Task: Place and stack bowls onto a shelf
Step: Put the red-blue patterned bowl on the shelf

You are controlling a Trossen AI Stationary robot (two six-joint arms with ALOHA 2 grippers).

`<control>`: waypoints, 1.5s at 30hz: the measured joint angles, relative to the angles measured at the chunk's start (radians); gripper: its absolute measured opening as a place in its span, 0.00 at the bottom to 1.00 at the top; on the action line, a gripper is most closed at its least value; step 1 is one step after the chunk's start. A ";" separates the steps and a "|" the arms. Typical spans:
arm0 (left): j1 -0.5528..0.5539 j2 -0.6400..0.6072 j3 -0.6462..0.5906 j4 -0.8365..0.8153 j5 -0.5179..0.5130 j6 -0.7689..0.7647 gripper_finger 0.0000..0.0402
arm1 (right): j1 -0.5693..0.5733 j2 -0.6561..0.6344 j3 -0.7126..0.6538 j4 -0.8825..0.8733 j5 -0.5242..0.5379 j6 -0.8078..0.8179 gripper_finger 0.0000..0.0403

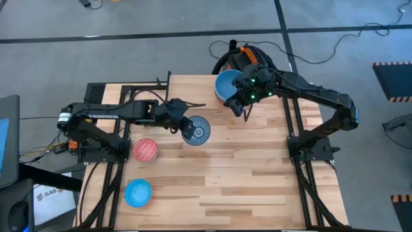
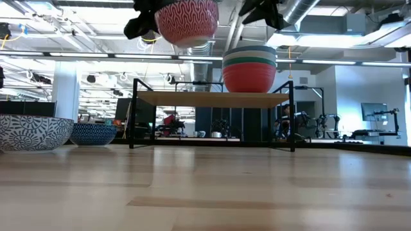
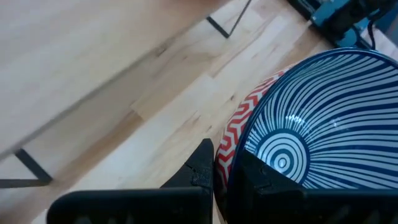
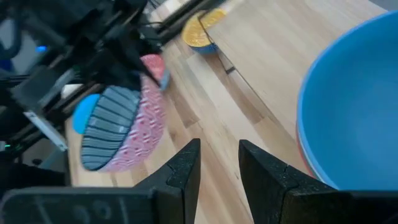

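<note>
Carrying the patterned bowl (image 1: 196, 130) clamped by its rim in the left gripper (image 1: 182, 124), keep it level, set it on the shelf (image 2: 212, 98) ahead; right gripper (image 1: 243, 103) parted

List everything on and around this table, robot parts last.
striped bowl: one, red-white zigzag outside, blue-white stripes inside, held above the table
stacked bowls: four, red at the bottom, then green, cream, blue on top, on the shelf
pink bowl: one, on the table by the left arm
light blue bowl: one, on the table near its front left corner
yellow bowl: one, on the table beside the shelf
shelf: one, light wood, black legs
table: one, wooden slats
left gripper: shut on the striped bowl's rim
right gripper: open, beside the stack
</note>
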 joint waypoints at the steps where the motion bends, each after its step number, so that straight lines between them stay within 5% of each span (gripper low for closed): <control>1: 0.006 -0.006 0.006 0.001 -0.001 0.009 0.01 | 0.001 0.000 0.009 -0.003 -0.009 0.000 0.33; 16: 0.225 -0.020 0.179 -0.093 0.013 0.184 0.01 | -0.001 0.000 0.133 -0.119 -0.022 -0.035 0.33; 24: 0.485 -0.002 0.210 -0.087 0.173 0.309 0.01 | 0.093 0.001 0.032 -0.137 -0.009 0.013 0.33; 32: 0.666 0.123 0.209 -0.077 0.299 0.403 0.01 | 0.159 0.000 0.005 -0.113 0.116 0.096 0.33; 45: 0.743 0.300 0.208 -0.062 0.352 0.469 0.04 | 0.202 0.021 0.006 -0.049 0.139 0.174 0.33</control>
